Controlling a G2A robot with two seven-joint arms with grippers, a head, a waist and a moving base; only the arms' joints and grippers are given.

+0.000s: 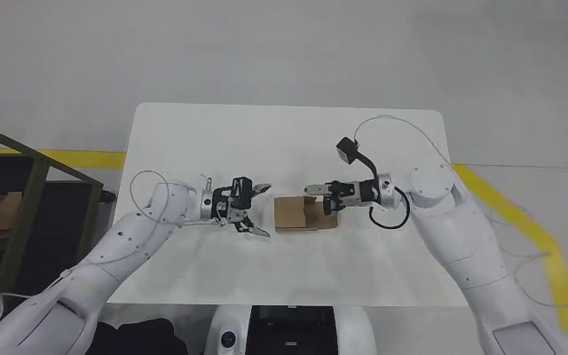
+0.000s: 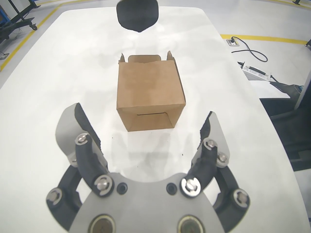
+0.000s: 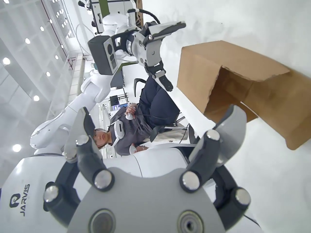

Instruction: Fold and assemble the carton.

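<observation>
A brown carton (image 1: 302,214) lies on its side in the middle of the white table (image 1: 284,133). Its closed end, with a tuck slit, faces my left gripper (image 2: 144,110), which hovers open a short way in front of the carton (image 2: 149,90) without touching it. The far end is open with loose flaps (image 2: 143,58). My right gripper (image 3: 158,115) is open at that end of the carton (image 3: 218,59); its fingers (image 3: 233,120) hover above and clear of the opening. From above, the left gripper (image 1: 255,210) and right gripper (image 1: 321,197) face each other across the carton.
The table's front edge (image 1: 293,304) runs close behind both arms. A dark green frame (image 1: 27,204) stands off the table's left side. A cable and power strip (image 2: 255,71) lie on the floor beside the table.
</observation>
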